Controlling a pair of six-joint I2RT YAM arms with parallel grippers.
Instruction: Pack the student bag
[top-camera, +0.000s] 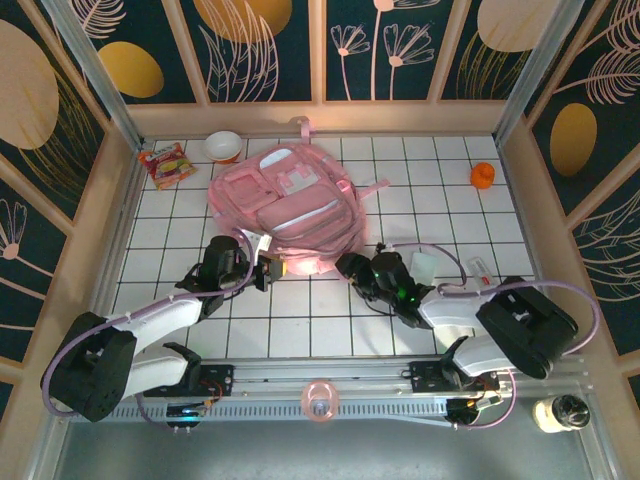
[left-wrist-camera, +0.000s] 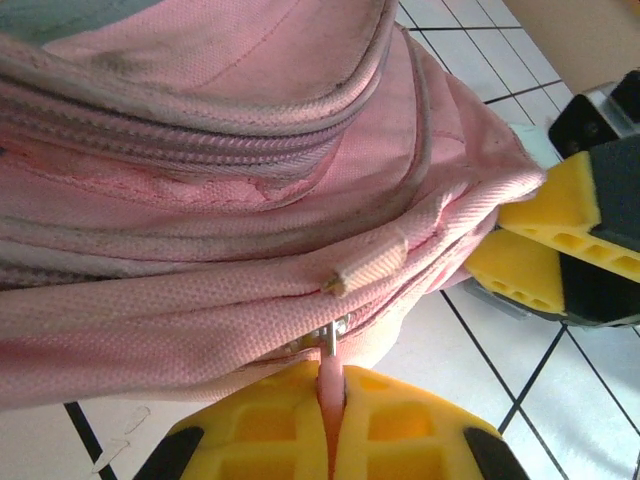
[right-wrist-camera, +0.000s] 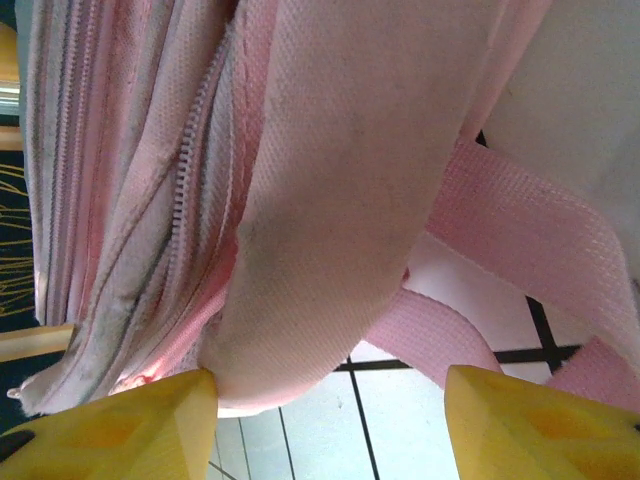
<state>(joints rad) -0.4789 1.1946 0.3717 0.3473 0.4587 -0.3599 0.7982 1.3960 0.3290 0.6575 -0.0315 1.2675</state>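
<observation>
Pink student bag at claw tips: left claw clamps zipper pull, right claw agape.

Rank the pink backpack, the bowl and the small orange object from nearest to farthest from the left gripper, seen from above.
1. pink backpack, touching the left gripper, mid-table.
2. bowl, back left, near the wall.
3. small orange object, back right.

a staged robot test cell, lab-like: a white gridded tabletop boxed in by leaf-print wall panels and metal posts, with a slotted mounting rail along the near edge.
</observation>
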